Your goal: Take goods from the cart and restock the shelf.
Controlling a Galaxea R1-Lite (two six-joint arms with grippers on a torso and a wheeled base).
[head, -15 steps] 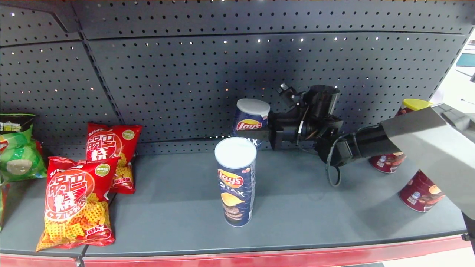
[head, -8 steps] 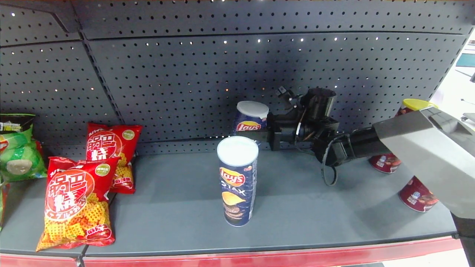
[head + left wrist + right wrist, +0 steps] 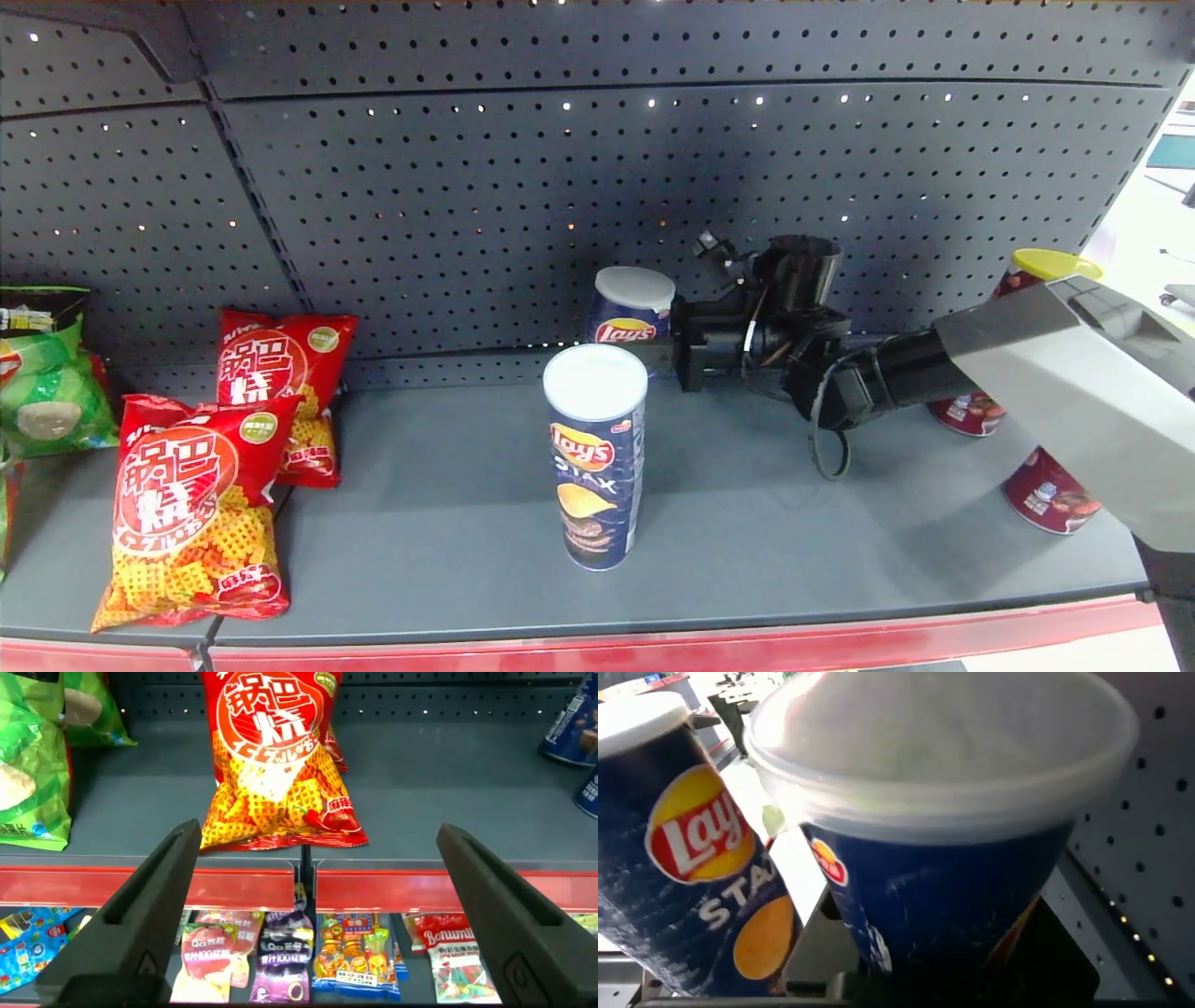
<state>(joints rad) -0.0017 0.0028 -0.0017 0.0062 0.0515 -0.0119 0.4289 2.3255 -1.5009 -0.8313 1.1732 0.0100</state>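
We've got the front can (image 3: 597,457) on the shelf (image 3: 747,523); our right tool (image 3: 655,347) grips the rear can (image 3: 631,306), not released yet.

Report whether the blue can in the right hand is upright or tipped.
Upright: the blue can has its white lid on top, held by the right hand. Its base is hidden.

Shelf deck (image 3: 448,523) and perforated back panel (image 3: 467,205) are matt grey painted metal, chip cans (image 3: 596,476) glossy with smooth translucent plastic lids (image 3: 595,383), snack bags (image 3: 187,504) shiny crinkled film.
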